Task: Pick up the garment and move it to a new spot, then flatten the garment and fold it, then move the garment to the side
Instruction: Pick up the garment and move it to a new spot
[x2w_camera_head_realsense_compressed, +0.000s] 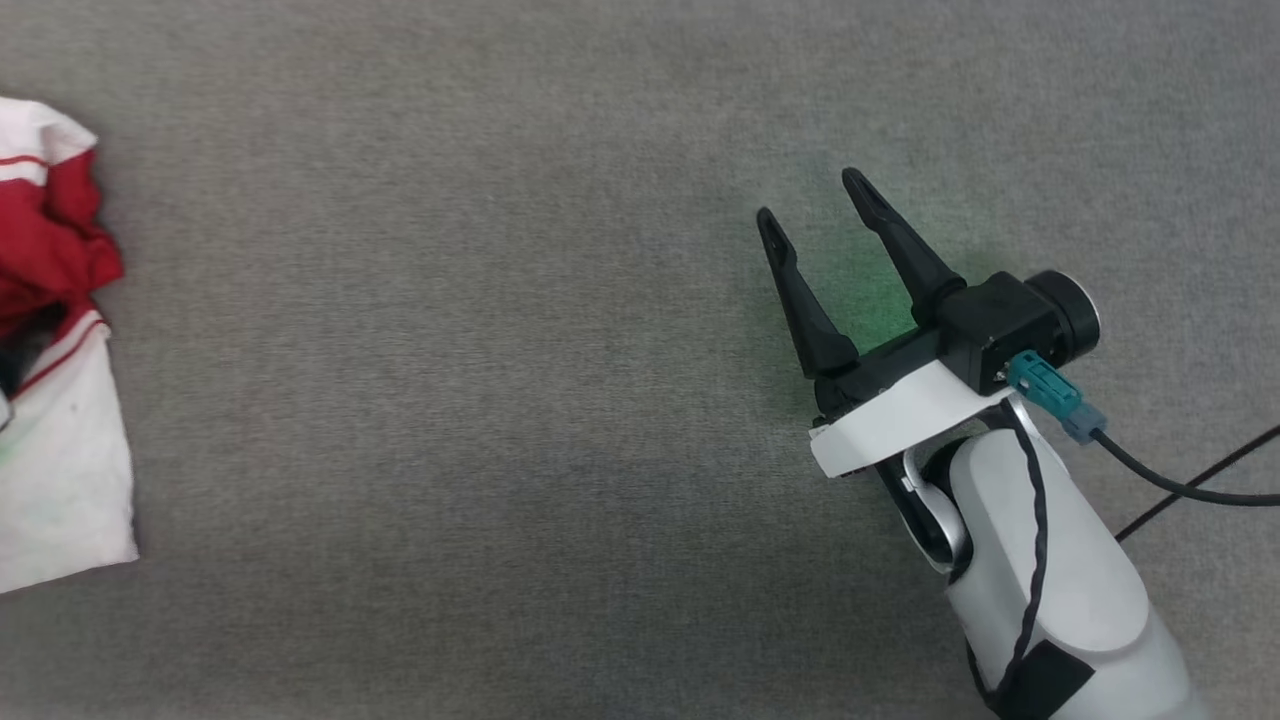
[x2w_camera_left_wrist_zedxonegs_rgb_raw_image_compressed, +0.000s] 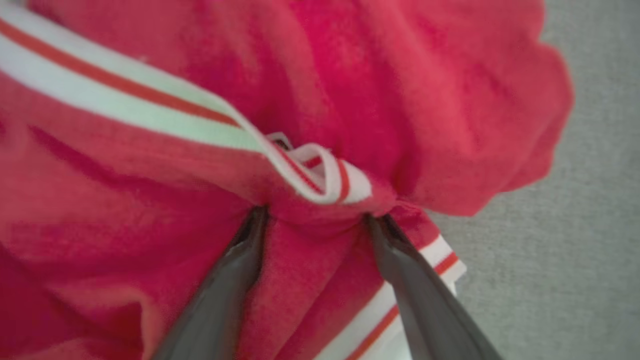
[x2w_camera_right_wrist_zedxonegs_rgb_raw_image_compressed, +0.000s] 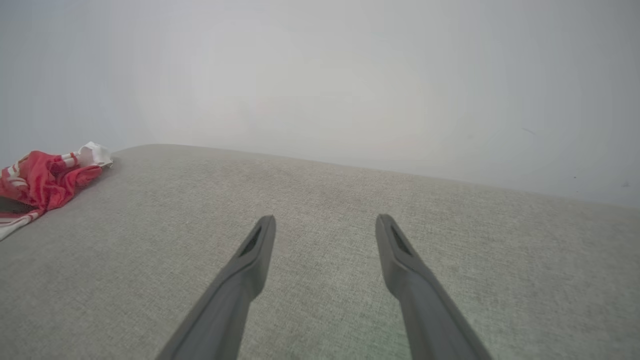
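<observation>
While L gripper (x2w_camera_left_wrist_zedxonegs_rgb_raw_image_compressed: 314, 217) has jaws apart, tips pushed into crumpled garment (x2w_camera_left_wrist_zedxonegs_rgb_raw_image_compressed: 380, 85) w/ fabric bunched btwn them, R gripper (x2w_camera_head_realsense_compressed: 812, 198) is also spread, empty, over grey surface (x2w_camera_head_realsense_compressed: 480, 400). Garment at far left, well apart from R.

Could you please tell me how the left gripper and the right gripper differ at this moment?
The left gripper has the garment bunched between its fingers; the right gripper has nothing between its own. The left gripper is pushed into the garment, whereas the right gripper sits over the bare grey surface, well away from it. Both stand wide open.
</observation>
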